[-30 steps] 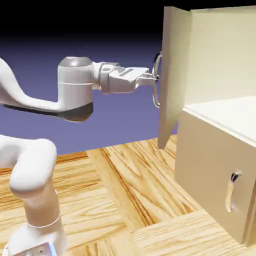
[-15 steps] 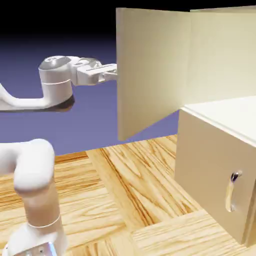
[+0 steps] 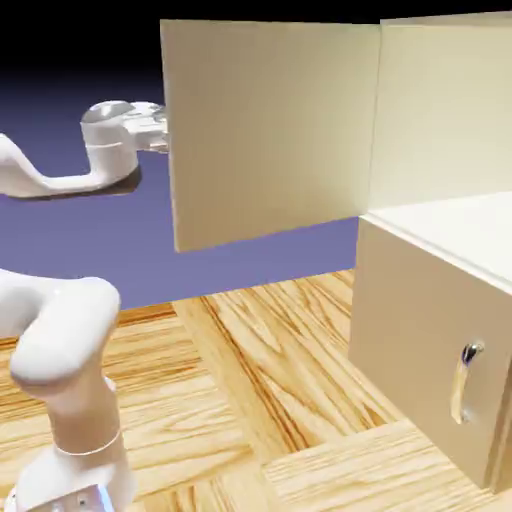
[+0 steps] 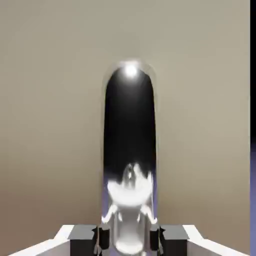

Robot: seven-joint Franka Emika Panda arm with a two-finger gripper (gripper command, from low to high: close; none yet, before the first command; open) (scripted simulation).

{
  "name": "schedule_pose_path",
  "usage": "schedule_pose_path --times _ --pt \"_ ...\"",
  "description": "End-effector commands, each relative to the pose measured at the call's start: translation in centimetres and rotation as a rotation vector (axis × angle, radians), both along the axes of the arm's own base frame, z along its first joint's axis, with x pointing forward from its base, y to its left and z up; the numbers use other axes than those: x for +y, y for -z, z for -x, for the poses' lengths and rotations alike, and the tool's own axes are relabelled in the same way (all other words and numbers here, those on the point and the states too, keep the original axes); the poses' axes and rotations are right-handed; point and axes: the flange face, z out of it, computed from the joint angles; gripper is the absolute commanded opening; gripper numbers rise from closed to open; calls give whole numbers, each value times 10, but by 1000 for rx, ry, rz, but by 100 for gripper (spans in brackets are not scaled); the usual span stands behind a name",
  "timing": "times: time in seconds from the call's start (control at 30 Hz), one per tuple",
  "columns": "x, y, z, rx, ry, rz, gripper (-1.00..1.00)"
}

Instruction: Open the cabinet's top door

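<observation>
The beige cabinet (image 3: 440,110) stands at the exterior view's right. Its top door (image 3: 270,130) is swung far out to the left, plain inner face toward the camera, so the handle is hidden there. My arm's hand (image 3: 148,122) disappears behind the door's free left edge. In the hand view the long silver bar handle (image 4: 130,145) runs up the middle of the door panel (image 4: 50,100). My gripper (image 4: 130,239) is shut on that handle, whose lower end sits between the grey fingers (image 4: 82,237).
Below the open door is the shorter beige front panel (image 3: 420,320) with its small silver handle (image 3: 463,385), still flush. The wooden table (image 3: 250,400) spreads in front. My arm's lower white link (image 3: 70,380) rises at the lower left.
The top door has swung from edge-on to wide open toward the left. My hand moved left with the handle and is now hidden behind the door's edge.
</observation>
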Motion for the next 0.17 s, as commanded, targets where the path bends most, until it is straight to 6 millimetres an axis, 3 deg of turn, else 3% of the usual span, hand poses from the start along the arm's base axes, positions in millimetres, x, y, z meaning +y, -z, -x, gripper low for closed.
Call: schedule_pose_path --times 0.0,0.1,0.13 --pt "9 0 -2 1 23 0 -100" --pt "29 0 -8 0 75 0 -100" --pt "29 0 -8 0 75 0 100"
